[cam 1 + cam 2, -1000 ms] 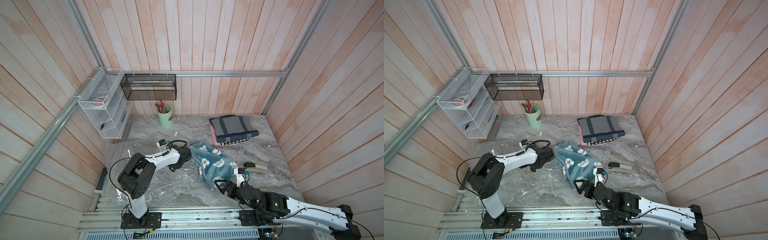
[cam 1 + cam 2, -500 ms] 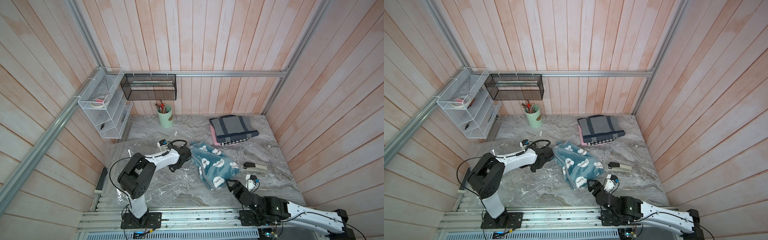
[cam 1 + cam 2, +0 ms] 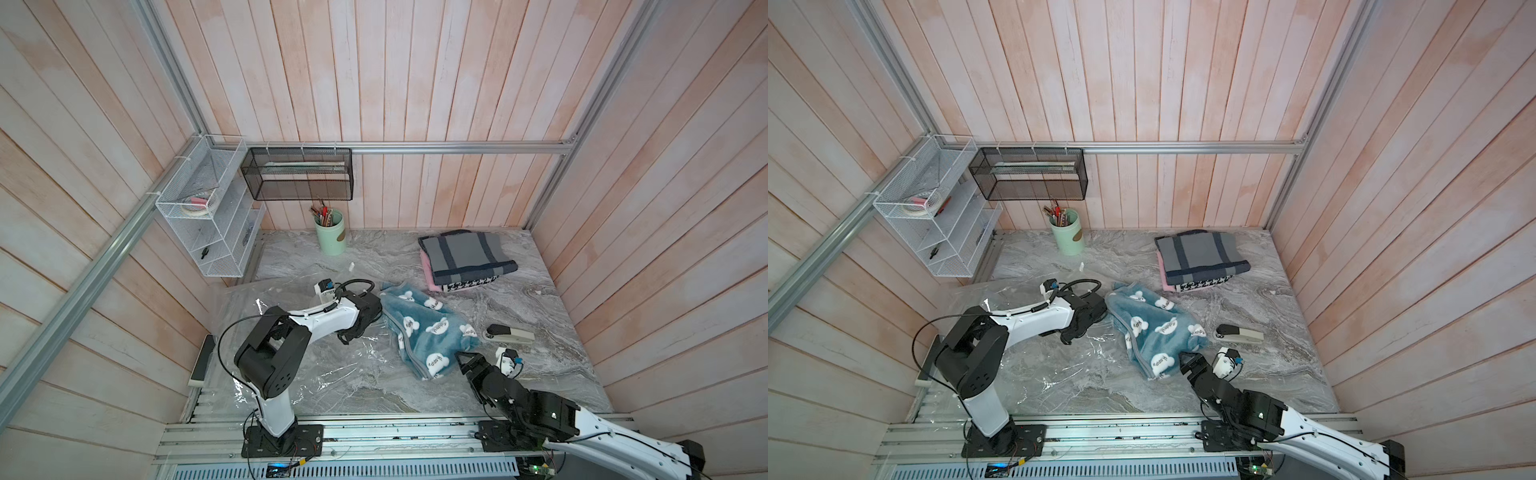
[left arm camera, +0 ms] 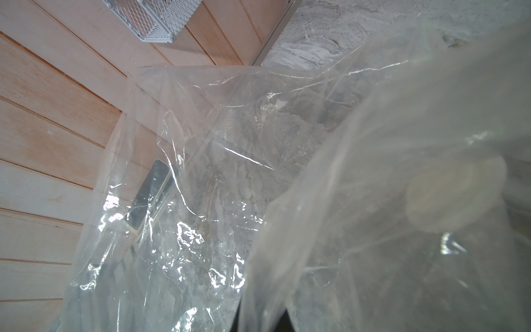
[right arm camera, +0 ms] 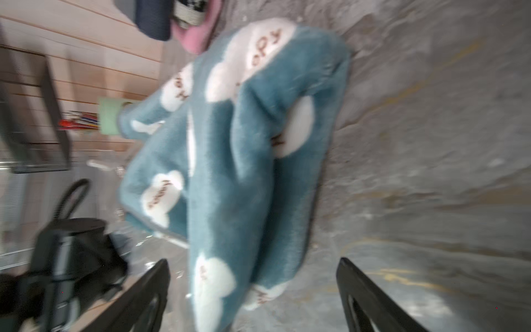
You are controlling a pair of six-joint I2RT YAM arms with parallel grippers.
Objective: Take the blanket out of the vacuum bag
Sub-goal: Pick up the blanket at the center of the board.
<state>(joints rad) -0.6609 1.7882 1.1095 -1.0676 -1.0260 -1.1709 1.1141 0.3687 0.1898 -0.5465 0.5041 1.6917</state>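
Where the grey marbled table meets the left-hand wall, the vacuum bag lies spread nearly flat and crinkled, covering most of that half. The blue fleece blanket with white clouds is out on the table just right of the bag, crumpled. Whether its left edge overlaps the film I cannot tell. Behind it, toward the back wall and apart from it, sits a folded stack of textiles, grey and navy on top, pink underneath. The left gripper is down at the bag's right edge, just beside the blanket. Its jaws are closed and, as far as the wrist view shows, pinch a fold of the film, which rises close across the lens. The right gripper hangs near the blanket's front corner, its jaws spread wide and holding nothing. In the wrist view the blanket lies beyond the two fingers. A stapler rests right of the blanket. The bag's round white valve cap shows blurred through the plastic.
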